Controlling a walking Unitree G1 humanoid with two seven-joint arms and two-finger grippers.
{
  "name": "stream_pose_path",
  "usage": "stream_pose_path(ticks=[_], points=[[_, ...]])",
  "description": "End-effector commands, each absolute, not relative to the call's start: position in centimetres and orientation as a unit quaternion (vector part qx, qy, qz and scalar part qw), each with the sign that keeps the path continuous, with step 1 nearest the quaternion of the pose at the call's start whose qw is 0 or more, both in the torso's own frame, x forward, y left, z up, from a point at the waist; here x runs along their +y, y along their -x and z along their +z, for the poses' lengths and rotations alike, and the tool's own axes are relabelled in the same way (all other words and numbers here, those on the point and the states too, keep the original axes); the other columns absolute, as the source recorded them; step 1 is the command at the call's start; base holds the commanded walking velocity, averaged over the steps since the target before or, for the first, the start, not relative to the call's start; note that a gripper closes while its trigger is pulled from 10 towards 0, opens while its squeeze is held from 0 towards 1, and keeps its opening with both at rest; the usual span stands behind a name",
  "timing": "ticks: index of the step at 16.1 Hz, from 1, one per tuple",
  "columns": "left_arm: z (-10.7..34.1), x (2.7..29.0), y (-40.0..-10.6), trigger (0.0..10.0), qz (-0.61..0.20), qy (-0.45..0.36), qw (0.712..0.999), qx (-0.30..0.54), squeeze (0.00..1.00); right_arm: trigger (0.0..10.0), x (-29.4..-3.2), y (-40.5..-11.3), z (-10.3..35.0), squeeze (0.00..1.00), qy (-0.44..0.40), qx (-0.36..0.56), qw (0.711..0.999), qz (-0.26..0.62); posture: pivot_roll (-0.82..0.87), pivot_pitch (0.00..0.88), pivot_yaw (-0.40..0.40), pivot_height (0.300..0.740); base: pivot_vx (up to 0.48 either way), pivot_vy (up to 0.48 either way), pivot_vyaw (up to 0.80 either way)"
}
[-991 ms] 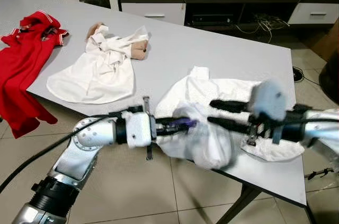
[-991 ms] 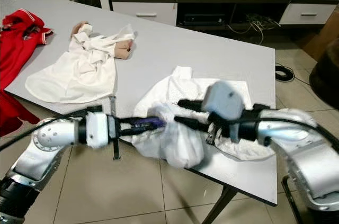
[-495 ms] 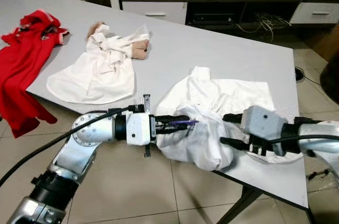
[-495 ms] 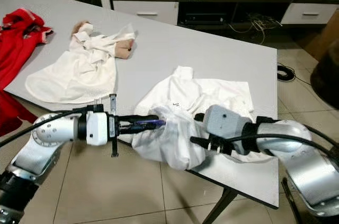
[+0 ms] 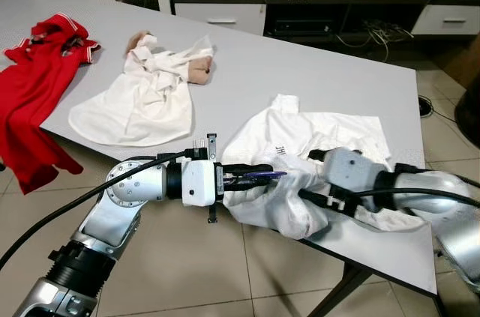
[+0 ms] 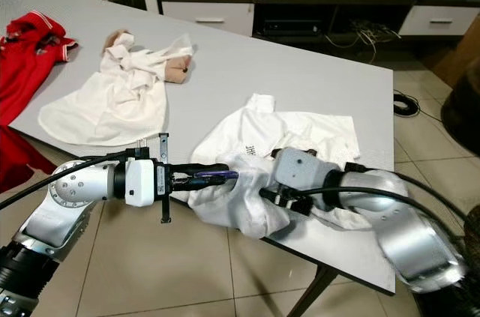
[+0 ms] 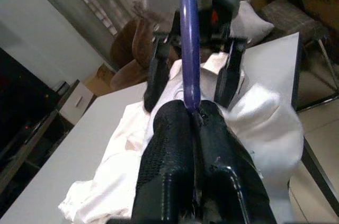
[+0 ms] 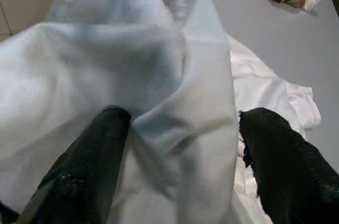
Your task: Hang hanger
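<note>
your right hand (image 6: 271, 195) has pushed in, fingers spread around the crumpled white shirt (image 5: 300, 145); your left hand (image 5: 259, 179) stays clamped on the purple plastic hanger (image 7: 188, 49), at nine o'clock.

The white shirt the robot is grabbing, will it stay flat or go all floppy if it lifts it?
Probably floppy: the white shirt already bunches into soft folds and sags over the table edge. It looks light, so the right claw, open around a fold, should lift it easily. It may slide off the thin purple hanger the left claw holds.
</note>
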State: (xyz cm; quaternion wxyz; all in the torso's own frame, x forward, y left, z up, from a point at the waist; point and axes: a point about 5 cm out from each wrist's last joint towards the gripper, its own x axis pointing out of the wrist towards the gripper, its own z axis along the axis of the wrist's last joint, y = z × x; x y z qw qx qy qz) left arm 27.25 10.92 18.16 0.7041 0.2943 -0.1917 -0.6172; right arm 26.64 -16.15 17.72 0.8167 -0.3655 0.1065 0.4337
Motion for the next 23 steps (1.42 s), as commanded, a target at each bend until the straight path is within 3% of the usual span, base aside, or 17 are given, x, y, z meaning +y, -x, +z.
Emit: stream_pose_path(ticks=[1,2,8,14,23], points=[[19.0,10.2,-27.0,10.0,-0.627,-0.295,0.69,-0.211,0.0,4.6,-15.8,-26.8,17.9,0.0,0.369,0.102,0.814,0.436,-0.02,0.056,-0.016,0.74,0.0,0.0,0.0],[19.0,10.1,-26.9,10.0,-0.627,-0.296,0.688,-0.213,0.0,0.0,-15.6,-26.8,17.9,0.0,0.371,0.101,0.812,0.439,-0.02,0.056,-0.016,0.74,0.0,0.0,0.0],[19.1,10.1,-27.0,10.0,-0.622,-0.317,0.681,-0.221,0.0,0.0,-16.2,-27.8,18.4,0.0,0.408,0.07,0.816,0.403,-0.02,0.055,-0.014,0.74,0.0,0.0,0.0],[18.9,10.4,-27.4,10.0,-0.615,-0.331,0.682,-0.216,0.0,0.0,-15.9,-27.4,17.6,0.0,0.4,0.077,0.809,0.423,-0.01,0.049,-0.006,0.74,0.0,0.0,0.0],[18.9,10.6,-28.0,10.0,-0.596,-0.327,0.7,-0.22,0.0,0.0,-16.6,-28.4,17.1,0.0,0.382,0.078,0.839,0.379,-0.01,0.049,-0.006,0.74,0.0,0.0,0.0]])
